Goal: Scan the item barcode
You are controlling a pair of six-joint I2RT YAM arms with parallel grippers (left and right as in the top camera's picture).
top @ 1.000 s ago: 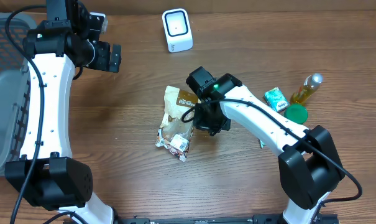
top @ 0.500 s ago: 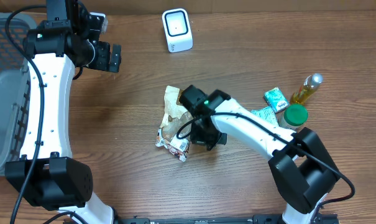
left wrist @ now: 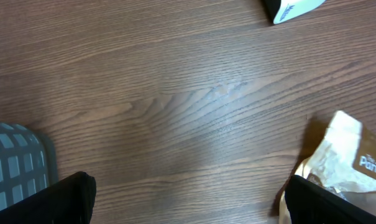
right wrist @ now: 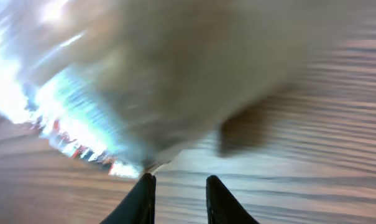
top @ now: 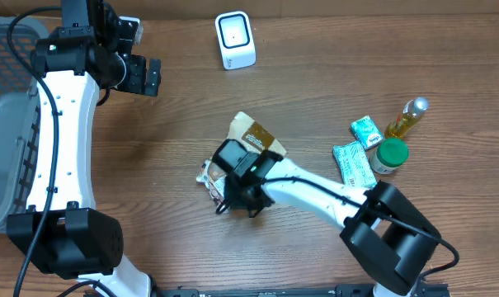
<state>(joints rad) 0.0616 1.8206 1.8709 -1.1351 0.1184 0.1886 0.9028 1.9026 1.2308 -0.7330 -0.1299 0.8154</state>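
My right pincer (right wrist: 178, 190) is barely parted and empty, tips at the snack bag (right wrist: 132, 81); my left pincer (left wrist: 188, 196) gapes wide above the desk (left wrist: 175, 106).

Counted one snack bag (top: 253, 134), one white scanner (top: 234, 40), two green packets (top: 364, 129) (top: 354, 163), one yellow bottle (top: 404, 120), one green round lid (top: 392, 153), one grey basket (top: 3, 124), two robot arms (top: 63, 124) (top: 323, 194).

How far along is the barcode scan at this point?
Done: nothing; the snack bag lies on the table, well away from the scanner. In hand: the right pincer sits at the bag's edge, jaws slightly apart, nothing between them. To do: grip, lift, show it to the scanner. The left pincer hangs open, idle.
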